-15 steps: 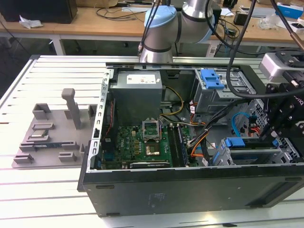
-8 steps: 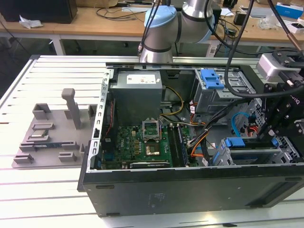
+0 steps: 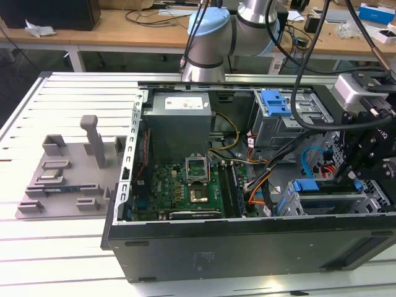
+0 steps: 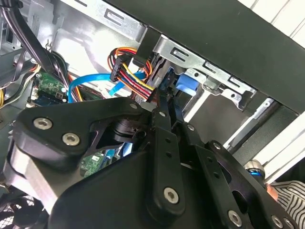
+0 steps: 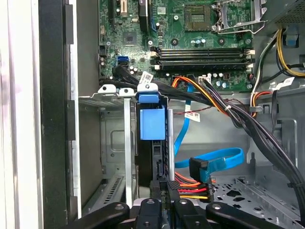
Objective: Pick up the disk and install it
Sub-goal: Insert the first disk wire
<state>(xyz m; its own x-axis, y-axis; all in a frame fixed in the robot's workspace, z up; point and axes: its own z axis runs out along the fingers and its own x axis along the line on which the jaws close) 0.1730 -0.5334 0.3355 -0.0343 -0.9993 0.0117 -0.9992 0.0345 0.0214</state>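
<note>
Disk (image 5: 153, 143): stood on edge in the drive cage (image 5: 112, 143), blue rail frame up, long axis running down into the bay, directly ahead of the gripper (image 5: 163, 188) in the first wrist view. Case (image 3: 247, 247): large, open-sided, lay on the table (image 3: 62, 247); the cage sat at its near corner on the exterior view's right. Motherboard (image 3: 185, 185): far side of the cage. Cables (image 5: 190, 183): red, orange and blue, crowded just beside the disk, leaving little room. Gripper: fingers nearly closed about the disk's edge; a firm hold could not be confirmed.
</note>
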